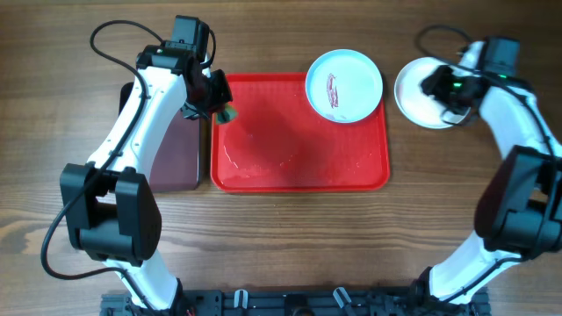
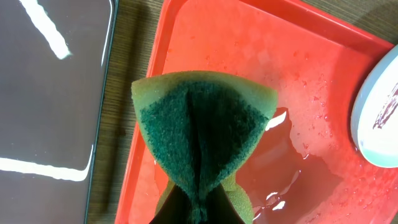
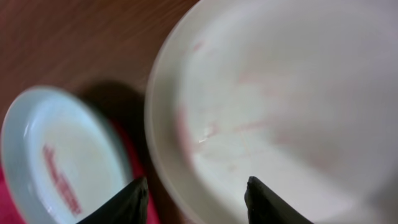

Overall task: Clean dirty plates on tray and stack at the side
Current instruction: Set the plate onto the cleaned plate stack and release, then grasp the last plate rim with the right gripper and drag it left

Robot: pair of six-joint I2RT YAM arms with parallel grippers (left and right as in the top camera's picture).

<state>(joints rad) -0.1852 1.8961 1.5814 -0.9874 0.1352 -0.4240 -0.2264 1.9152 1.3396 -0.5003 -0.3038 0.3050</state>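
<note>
Pinching a folded green sponge (image 2: pixel 202 130) between closed fingers, the left gripper (image 1: pixel 215 101) is hanging over the left edge of the red tray (image 1: pixel 299 171). The sponge's dark scouring face is showing, with a yellow-green rim around it. The tray floor beneath is lying wet, with a shallow puddle and scattered droplets glinting. A dark brown tray (image 1: pixel 171 149) is sitting just beside it on the left, on the wooden table (image 1: pixel 281 246).

The right gripper (image 3: pixel 196 186) is hovering with its fingers apart over a white plate (image 3: pixel 280 93); whether they are touching it cannot be told. That plate is resting on the table just right of the red tray, showing only faint pinkish traces.

A pale mint-blue plate (image 1: pixel 356 70) is sitting at the tray's far right corner, overlapping the rim and carrying a reddish-brown streak across its middle.
</note>
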